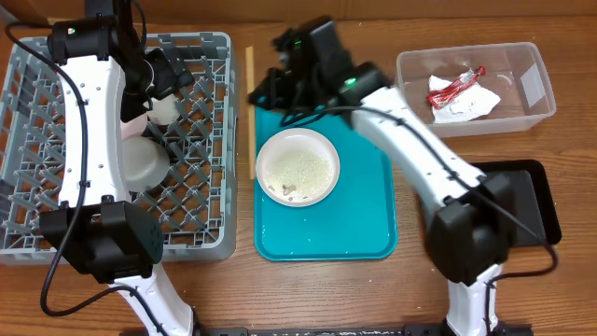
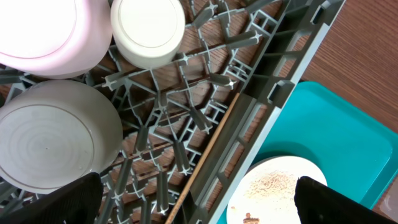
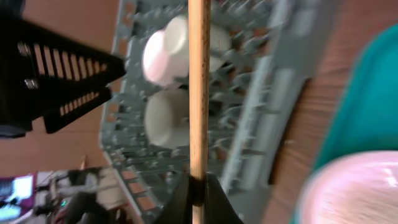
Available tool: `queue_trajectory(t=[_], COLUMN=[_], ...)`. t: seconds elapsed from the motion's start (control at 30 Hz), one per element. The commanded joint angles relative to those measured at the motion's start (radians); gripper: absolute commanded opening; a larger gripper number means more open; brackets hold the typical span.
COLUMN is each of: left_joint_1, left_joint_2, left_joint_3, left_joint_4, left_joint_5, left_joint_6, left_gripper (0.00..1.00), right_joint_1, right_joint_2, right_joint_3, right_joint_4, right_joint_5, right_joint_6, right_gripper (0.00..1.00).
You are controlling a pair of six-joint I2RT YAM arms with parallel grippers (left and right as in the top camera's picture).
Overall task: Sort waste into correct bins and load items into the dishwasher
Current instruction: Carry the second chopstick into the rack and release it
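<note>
Your right pincer (image 3: 198, 186) is clamped on a chopstick (image 3: 199, 93), which runs between rack (image 1: 201, 245) and teal tray (image 1: 364, 233). Your left pincer (image 2: 202, 199) gapes wide over the rack. The crumbed plate (image 1: 298, 168) sits on the tray.

A grey dish rack (image 1: 201, 187) fills the left of the table (image 1: 326, 289). It holds an upturned pale bowl (image 1: 145, 161) and a white cup (image 1: 166, 110). The left fingers (image 1: 177, 75) hang above the cup. A chopstick (image 1: 250, 140) lies between the rack and the teal tray (image 1: 364, 215), and the blurred right fingers (image 1: 261, 93) are at its upper part. The plate (image 1: 280, 149) on the tray carries crumbs (image 1: 303, 171). The clear tub (image 1: 541, 84) holds a napkin (image 1: 471, 103) and a red wrapper (image 1: 452, 87). The black tray (image 1: 541, 201) sits below the tub.
</note>
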Motion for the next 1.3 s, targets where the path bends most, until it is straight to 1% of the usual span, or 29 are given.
queue_trajectory(t=[0.0, 0.23, 0.33, 0.43, 0.57, 0.63, 0.7, 0.8, 0.97, 1.1, 1.27], left_joint_1=[-0.006, -0.006, -0.006, -0.007, -0.005, -0.006, -0.010, -0.009, -0.005, -0.006, -0.006], left_joint_2=[-0.026, -0.026, -0.026, -0.026, -0.026, -0.026, -0.026, -0.026, -0.026, -0.026, -0.026], left_joint_3=[0.009, 0.009, 0.009, 0.009, 0.009, 0.009, 0.009, 0.009, 0.009, 0.009, 0.009], left_joint_4=[0.002, 0.002, 0.002, 0.002, 0.002, 0.003, 0.003, 0.004, 0.004, 0.004, 0.005], left_joint_5=[-0.008, -0.008, -0.008, -0.008, -0.008, -0.008, -0.008, -0.008, -0.008, -0.008, -0.008], left_joint_6=[0.019, 0.019, 0.019, 0.019, 0.019, 0.019, 0.019, 0.019, 0.019, 0.019, 0.019], left_gripper=[1.00, 1.00, 1.00, 1.00, 1.00, 1.00, 1.00, 1.00, 1.00, 1.00, 1.00], right_joint_1=[0.059, 0.122, 0.124, 0.124, 0.124, 0.124, 0.124, 0.124, 0.124, 0.120, 0.080], right_joint_2=[0.054, 0.085, 0.087, 0.087, 0.087, 0.087, 0.087, 0.087, 0.087, 0.086, 0.064], right_joint_3=[0.012, 0.012, 0.012, 0.012, 0.011, 0.011, 0.011, 0.005, 0.005, 0.006, 0.008], right_joint_4=[0.057, 0.187, 0.194, 0.194, 0.196, 0.198, 0.196, 0.196, 0.186, 0.190, 0.184], right_joint_5=[-0.043, -0.038, -0.016, 0.007, 0.022, 0.026, 0.030, 0.029, 0.028, 0.013, 0.014], right_joint_6=[0.102, 0.203, 0.243, 0.276, 0.318, 0.318, 0.318, 0.318, 0.312, 0.262, 0.197], right_gripper=[0.04, 0.04, 0.04, 0.09, 0.11, 0.11, 0.17, 0.19, 0.35, 0.36, 0.37])
